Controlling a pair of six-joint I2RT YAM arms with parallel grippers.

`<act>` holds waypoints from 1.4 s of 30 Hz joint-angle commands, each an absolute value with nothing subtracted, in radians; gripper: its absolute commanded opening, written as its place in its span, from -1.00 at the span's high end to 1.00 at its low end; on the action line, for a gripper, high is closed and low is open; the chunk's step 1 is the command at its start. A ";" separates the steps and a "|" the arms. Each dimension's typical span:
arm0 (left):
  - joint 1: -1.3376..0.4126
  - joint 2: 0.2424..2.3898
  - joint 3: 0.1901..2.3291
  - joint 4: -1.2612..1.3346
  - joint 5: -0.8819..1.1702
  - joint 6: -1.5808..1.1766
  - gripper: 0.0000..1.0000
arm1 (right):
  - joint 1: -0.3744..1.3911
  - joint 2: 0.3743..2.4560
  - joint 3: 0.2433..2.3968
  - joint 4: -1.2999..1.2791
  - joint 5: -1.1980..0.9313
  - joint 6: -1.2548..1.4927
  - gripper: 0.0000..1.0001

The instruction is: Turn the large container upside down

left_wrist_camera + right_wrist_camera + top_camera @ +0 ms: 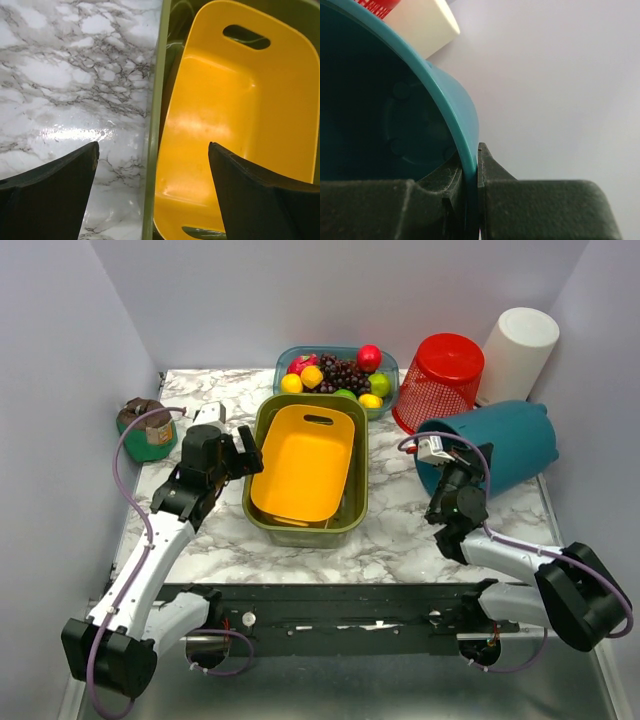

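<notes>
Two grippers are at work on either side of the table. The right gripper [472,160] is nearly closed, its jaws pinching the thin rim of the large teal container [510,440], one finger inside the mouth and the other against the outer wall. That container lies tipped on its side at the right of the marble table [400,540], its open mouth facing left toward the arm and its base toward the right wall; I cannot tell whether it rests on the surface or is lifted slightly. Just behind it stand an upturned red mesh basket [438,380] and a white cylindrical bin [520,345]. The left gripper [152,150] is spread wide and holds nothing, hanging over the left rim of an olive-green tub [300,532] at the table's middle, one finger above the marble and the other above the yellow handled basket [305,465] nested inside the tub. Behind the tub sits a clear bluish bowl [385,405] of toy fruit, and at the far left a small green pot [147,435].
</notes>
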State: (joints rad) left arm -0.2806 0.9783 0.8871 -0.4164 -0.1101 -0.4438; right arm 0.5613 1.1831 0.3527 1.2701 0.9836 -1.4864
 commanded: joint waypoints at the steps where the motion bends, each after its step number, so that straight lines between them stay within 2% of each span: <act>1: -0.273 0.963 0.945 -0.448 -0.051 -0.422 -0.98 | 0.560 1.206 0.359 1.683 1.017 -1.454 0.99; 6: -0.273 0.960 0.969 -0.436 -0.025 -0.428 -0.98 | 0.655 1.213 0.351 1.681 1.112 -1.427 0.99; 14: -0.275 0.980 1.048 -0.468 0.034 -0.429 -0.98 | 0.761 1.351 0.393 1.680 1.354 -1.307 0.98; 17: -0.273 0.986 1.074 -0.472 0.063 -0.440 -0.98 | 0.801 1.365 0.403 1.678 1.411 -1.241 0.69; 18: -0.273 0.986 1.080 -0.474 0.067 -0.440 -0.98 | 0.825 1.364 0.402 1.678 1.420 -1.223 0.22; 21: -0.273 0.992 1.094 -0.477 0.078 -0.443 -0.98 | 0.857 1.347 0.411 1.678 1.456 -1.184 -0.30; 24: -0.275 1.000 1.098 -0.476 0.089 -0.451 -0.97 | 0.897 1.342 0.423 1.678 1.488 -1.181 -0.52; 30: -0.273 1.008 1.088 -0.453 0.101 -0.468 -0.98 | 0.978 1.411 0.508 1.677 1.546 -1.178 -0.72; 32: -0.275 1.008 1.091 -0.453 0.103 -0.469 -0.98 | 1.006 1.434 0.525 1.677 1.537 -1.170 -0.73; 37: -0.273 0.997 1.095 -0.463 0.095 -0.468 -0.98 | 1.072 1.451 0.595 1.678 1.477 -1.155 -0.76; 42: -0.275 0.980 1.088 -0.448 0.095 -0.474 -0.98 | 1.140 1.422 0.663 1.677 1.379 -1.198 -0.89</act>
